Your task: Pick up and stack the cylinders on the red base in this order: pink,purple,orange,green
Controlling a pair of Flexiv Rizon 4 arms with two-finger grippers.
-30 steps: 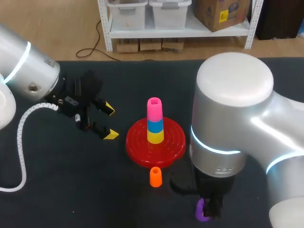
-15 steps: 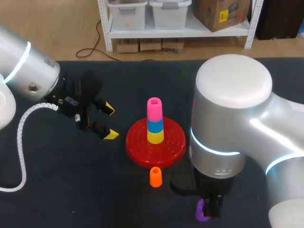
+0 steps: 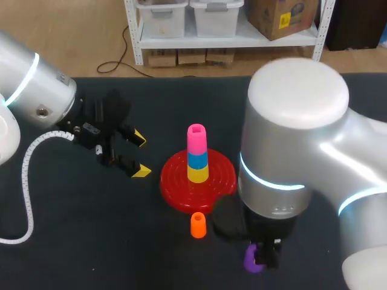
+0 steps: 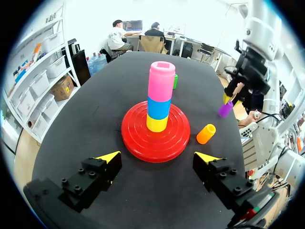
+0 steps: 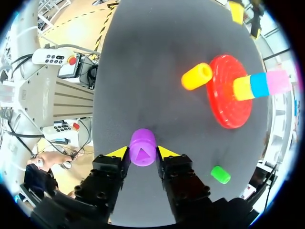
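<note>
left jaws apart | right jaws clamp 1 purple cylinder (image 5: 142, 149) | red base (image 3: 174, 182): 3 stacked

Orange cylinder (image 3: 198, 225) beside red base (image 3: 175, 181)

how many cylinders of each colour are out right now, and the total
pink cylinder: 1
blue cylinder: 1
yellow cylinder: 1
orange cylinder: 1
purple cylinder: 1
green cylinder: 1
total: 6
</note>
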